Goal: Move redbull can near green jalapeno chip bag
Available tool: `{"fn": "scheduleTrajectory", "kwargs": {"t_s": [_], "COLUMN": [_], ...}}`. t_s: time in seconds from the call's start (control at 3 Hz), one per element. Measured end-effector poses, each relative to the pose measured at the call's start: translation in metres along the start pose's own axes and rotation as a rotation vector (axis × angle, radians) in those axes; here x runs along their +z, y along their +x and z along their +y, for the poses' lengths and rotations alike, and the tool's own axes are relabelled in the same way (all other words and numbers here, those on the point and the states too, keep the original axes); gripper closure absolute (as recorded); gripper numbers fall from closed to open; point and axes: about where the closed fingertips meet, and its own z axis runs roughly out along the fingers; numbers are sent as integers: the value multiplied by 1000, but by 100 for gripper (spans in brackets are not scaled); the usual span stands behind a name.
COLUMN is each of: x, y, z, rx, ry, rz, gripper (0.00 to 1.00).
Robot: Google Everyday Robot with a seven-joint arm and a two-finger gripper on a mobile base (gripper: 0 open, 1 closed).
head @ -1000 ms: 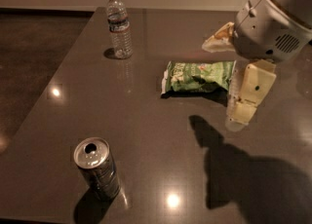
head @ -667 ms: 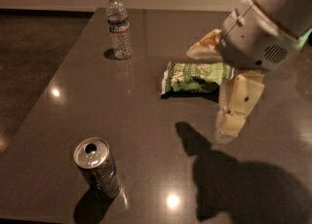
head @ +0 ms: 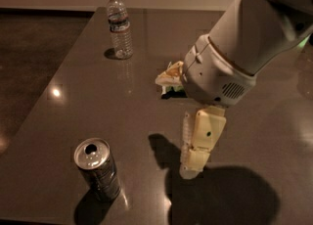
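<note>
The redbull can (head: 96, 168) stands upright near the front left of the dark table (head: 73, 97), silver top with its opening facing up. The green jalapeno chip bag (head: 172, 90) lies at mid-table, almost all hidden behind my arm; only a small green and white corner shows. My gripper (head: 175, 125) hangs over the table's middle, to the right of the can and just in front of the bag. It is open and empty, with one finger (head: 196, 146) pointing down and the other (head: 169, 74) up by the bag.
A clear plastic water bottle (head: 120, 26) stands upright at the back left of the table. My bulky arm (head: 244, 48) fills the upper right and casts a large shadow on the table's front right. The table's left edge runs diagonally beside dark floor.
My arm and gripper have swung left and toward the front, now covering most of the chip bag. The can and the bottle have not moved.
</note>
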Motion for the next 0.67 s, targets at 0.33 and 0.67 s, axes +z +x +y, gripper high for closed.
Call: {"fn": "scheduleTrajectory", "kwargs": {"t_s": [0.33, 0.67], "x": [23, 41], "y": [-14, -28], "z": [5, 7], "rx": [1, -2], "ry": [-27, -48], "rz": [-13, -28], "gripper": [0, 0]}}
